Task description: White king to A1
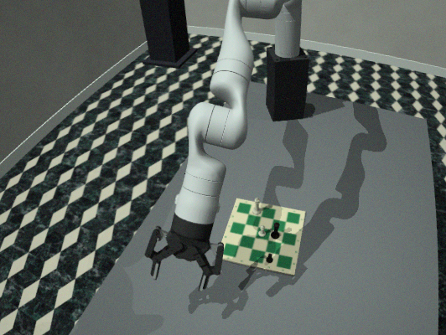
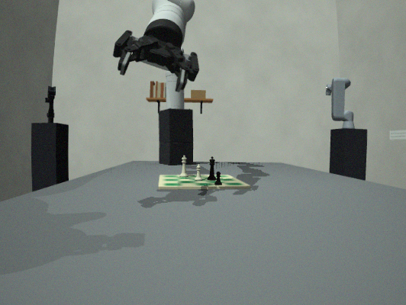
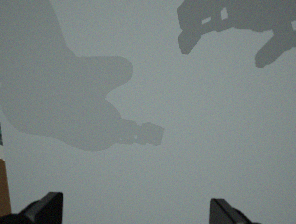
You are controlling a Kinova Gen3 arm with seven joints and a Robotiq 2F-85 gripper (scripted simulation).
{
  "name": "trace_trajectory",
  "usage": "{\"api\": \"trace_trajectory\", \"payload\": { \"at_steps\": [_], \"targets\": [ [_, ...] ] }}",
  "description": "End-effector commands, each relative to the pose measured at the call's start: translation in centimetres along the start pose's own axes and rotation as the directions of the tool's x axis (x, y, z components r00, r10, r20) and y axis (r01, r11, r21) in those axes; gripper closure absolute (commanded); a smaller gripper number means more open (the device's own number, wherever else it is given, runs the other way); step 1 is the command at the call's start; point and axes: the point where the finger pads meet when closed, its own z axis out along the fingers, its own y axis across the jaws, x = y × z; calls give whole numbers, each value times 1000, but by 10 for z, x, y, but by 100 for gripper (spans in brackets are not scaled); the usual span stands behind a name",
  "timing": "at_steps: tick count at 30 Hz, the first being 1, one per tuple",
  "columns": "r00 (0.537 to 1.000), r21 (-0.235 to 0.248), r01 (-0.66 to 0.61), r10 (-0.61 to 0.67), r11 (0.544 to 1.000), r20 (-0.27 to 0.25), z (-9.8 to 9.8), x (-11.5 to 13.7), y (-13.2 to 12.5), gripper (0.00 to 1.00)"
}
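Note:
A small green-and-cream chessboard (image 1: 264, 236) lies on the grey table; it also shows in the exterior view (image 2: 202, 181). The tallest white piece, which I take to be the white king (image 1: 256, 206) (image 2: 183, 165), stands upright at the board's far edge. A smaller white piece (image 1: 262, 230) stands near the middle, beside a tall black piece (image 1: 275, 231). A black pawn (image 1: 269, 258) stands near the front edge. My gripper (image 1: 180, 276) (image 2: 150, 78) is open and empty, high above the table to the left of the board. The wrist view shows only its fingertips over bare table and shadows.
The arm's black pedestal (image 1: 287, 85) stands behind the board. Another black pedestal (image 1: 165, 31) stands on the floor at the back left. The table's left edge runs close under the gripper. A sliver of the table's edge (image 3: 4, 190) shows at the wrist view's left border.

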Motion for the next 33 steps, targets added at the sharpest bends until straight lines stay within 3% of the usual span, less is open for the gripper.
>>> {"api": "trace_trajectory", "payload": {
  "at_steps": [1, 11, 17, 19, 22, 25, 28, 33],
  "targets": [
    [1000, 1, 0, 0, 1000, 3, -1, -2, -1, 0],
    [999, 2, -46, 46, 999, -19, 1, 6, -7, 0],
    [980, 11, -180, 180, 984, -83, 5, 33, -25, 0],
    [980, 11, -180, 180, 984, -83, 5, 33, -25, 0],
    [950, 24, -283, 284, 959, -133, 7, 54, -38, 0],
    [894, 48, -405, 407, 913, -190, 7, 80, -51, 0],
    [804, 86, -536, 538, 840, -251, 6, 109, -64, 0],
    [575, 181, -735, 742, 653, -345, -1, 161, -81, 0]
  ]
}}
